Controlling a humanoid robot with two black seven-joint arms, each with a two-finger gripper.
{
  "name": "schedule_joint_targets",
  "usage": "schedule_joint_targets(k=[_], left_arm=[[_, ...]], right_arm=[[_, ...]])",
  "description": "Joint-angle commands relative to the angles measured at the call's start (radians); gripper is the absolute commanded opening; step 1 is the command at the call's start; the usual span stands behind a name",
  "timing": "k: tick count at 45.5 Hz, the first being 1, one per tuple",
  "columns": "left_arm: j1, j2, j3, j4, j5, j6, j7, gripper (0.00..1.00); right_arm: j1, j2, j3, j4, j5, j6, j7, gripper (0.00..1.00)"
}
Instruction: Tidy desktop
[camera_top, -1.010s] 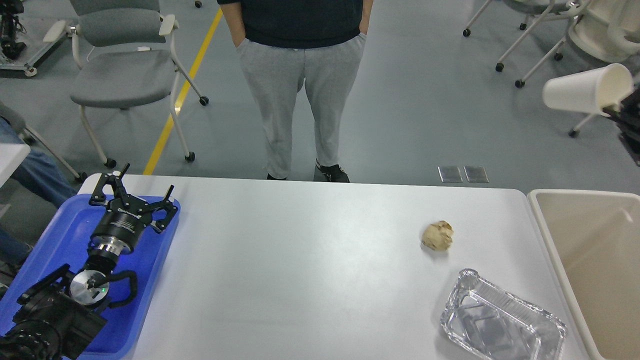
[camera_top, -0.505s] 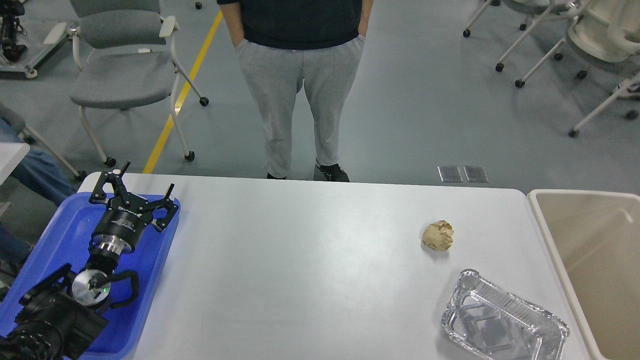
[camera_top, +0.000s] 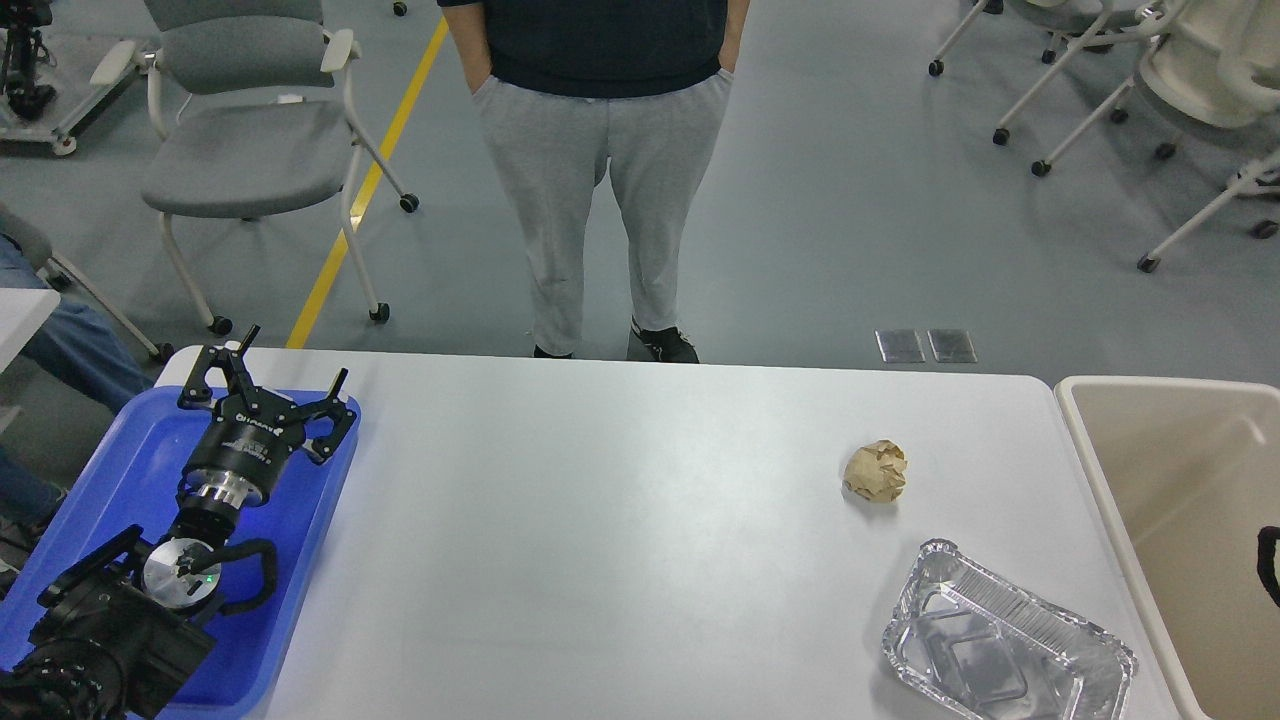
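The wide white matte desktop (camera_top: 620, 540) fills the lower view, bearing a crumpled brown paper ball (camera_top: 875, 471) and, nearer its front right corner, an empty rectangular foil tray (camera_top: 1005, 650). The left gripper (camera_top: 270, 385), fingers spread and empty, hangs over the blue plastic tray (camera_top: 120, 470). The right gripper is out of sight. The flimsy foil tray could likely crumple or skid off the edge if pinched carelessly.

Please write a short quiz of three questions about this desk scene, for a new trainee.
1. True or false: the left tool is open above the blue tray.
2. Which lies nearer the beige bin: A) crumpled paper ball, B) foil container?
3. Fill in: both pieces of rubbish lie on the white ____.

Key: 1 true; 2 B; 3 desktop.
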Motion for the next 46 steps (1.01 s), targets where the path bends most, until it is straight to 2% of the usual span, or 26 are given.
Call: schedule_joint_targets(k=[1,17,26,30,36,46], left_arm=[[0.0,0.0,-0.001,0.0,0.002,0.0,0.0,1.0],[0.0,0.0,-0.001,0.0,0.0,0.0,0.0,1.0],[0.0,0.0,-0.001,0.0,0.0,0.0,0.0,1.0],[0.0,0.0,0.001,0.0,0.0,0.0,0.0,1.0],[0.0,0.0,-0.001,0.0,0.0,0.0,0.0,1.0],[0.0,0.0,-0.001,0.0,0.0,0.0,0.0,1.0]], right_arm=[[-0.111,0.059,0.114,-0.101,-0.043,-0.007,-0.005,1.0],[-0.065,0.062,0.132,-0.06,-0.228,0.002,-0.002,1.0],[-0.009,0.046,0.422,-0.037,-0.228,0.013,-0.003,1.0],[0.004,-0.004,0.522,0.061,-0.231,0.031,-0.005,1.0],[0.006,-0.099,0.628,0.294,-0.231,0.047,-0.005,1.0],[0.04,-0.13,0.728,0.552,-0.241,0.097,-0.005,1.0]])
